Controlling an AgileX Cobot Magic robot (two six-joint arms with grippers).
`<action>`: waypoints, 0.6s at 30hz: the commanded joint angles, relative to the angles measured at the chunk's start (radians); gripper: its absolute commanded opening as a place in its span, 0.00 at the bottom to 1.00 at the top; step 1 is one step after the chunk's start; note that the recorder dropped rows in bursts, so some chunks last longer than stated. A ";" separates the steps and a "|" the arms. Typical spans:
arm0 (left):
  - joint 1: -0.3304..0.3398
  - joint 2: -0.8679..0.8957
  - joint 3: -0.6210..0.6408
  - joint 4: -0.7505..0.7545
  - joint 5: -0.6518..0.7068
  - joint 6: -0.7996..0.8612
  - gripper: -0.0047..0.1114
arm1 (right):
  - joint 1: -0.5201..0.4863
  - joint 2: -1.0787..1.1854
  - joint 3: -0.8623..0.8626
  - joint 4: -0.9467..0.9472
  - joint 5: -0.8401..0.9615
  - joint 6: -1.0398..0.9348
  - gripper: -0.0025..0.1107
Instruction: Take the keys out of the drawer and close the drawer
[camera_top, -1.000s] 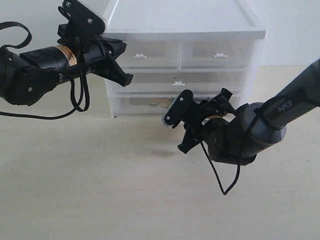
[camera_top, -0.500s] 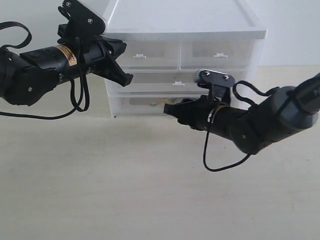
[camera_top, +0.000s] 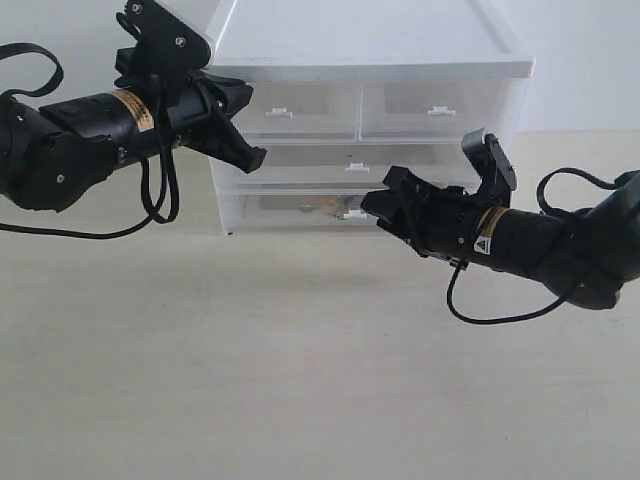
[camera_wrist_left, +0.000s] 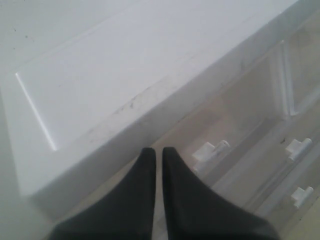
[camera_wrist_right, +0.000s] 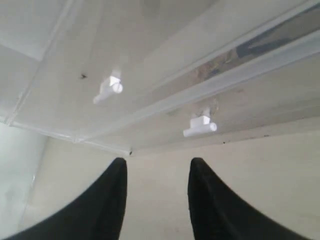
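The drawer, the lowest wide tier of the white unit, is closed. Its small tab handle also shows in the right wrist view. The keys are a dim gold-brown blur behind its translucent front. My right gripper is open and empty. It points at the drawer front just right of the handle, a little short of it and low over the table. My left gripper is shut on nothing, hovering by the unit's upper left corner.
The middle wide drawer with its handle and the two half-width top drawers are closed. The unit's flat white lid lies beyond the left gripper. Beige table spreads in front of the unit.
The right arm has swung round and stretched out level, and its gripper now faces the lowest drawer's handle. The left arm has not moved.
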 joint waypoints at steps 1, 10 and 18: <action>0.000 0.002 -0.004 -0.011 -0.004 0.006 0.08 | -0.009 0.027 -0.058 -0.090 0.042 0.070 0.33; 0.000 0.002 -0.004 -0.011 -0.004 0.006 0.08 | -0.009 0.107 -0.141 -0.124 0.120 0.113 0.33; 0.000 0.002 -0.004 -0.011 -0.012 0.006 0.08 | -0.006 0.107 -0.188 -0.140 0.187 0.114 0.33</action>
